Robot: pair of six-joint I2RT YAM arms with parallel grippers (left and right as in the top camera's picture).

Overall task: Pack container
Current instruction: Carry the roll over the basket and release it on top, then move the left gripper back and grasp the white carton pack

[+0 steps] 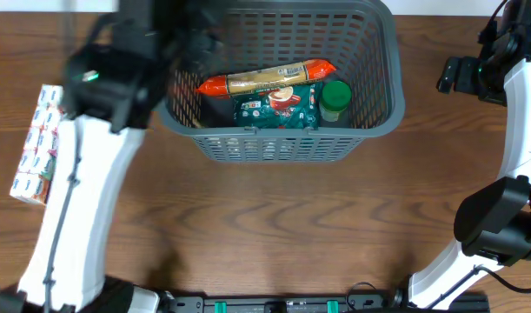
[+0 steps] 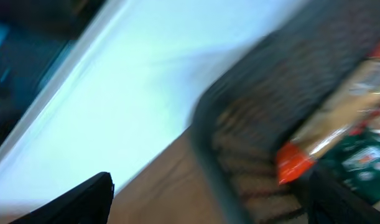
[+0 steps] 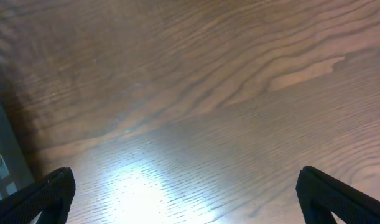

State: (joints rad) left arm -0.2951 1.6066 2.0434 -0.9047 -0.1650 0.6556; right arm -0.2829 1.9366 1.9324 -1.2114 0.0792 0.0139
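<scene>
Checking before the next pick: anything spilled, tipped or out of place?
Nothing spilled or damaged. The container sits upright, with the long orange-ended pack lying slanted over the green packet and the green-lidded jar beside them. One white multipack lies outside it, on the table at left.

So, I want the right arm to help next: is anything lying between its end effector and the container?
Nothing visible does. The right end effector hangs open over bare table, and the overhead view shows only wood between that arm and the container.
</scene>
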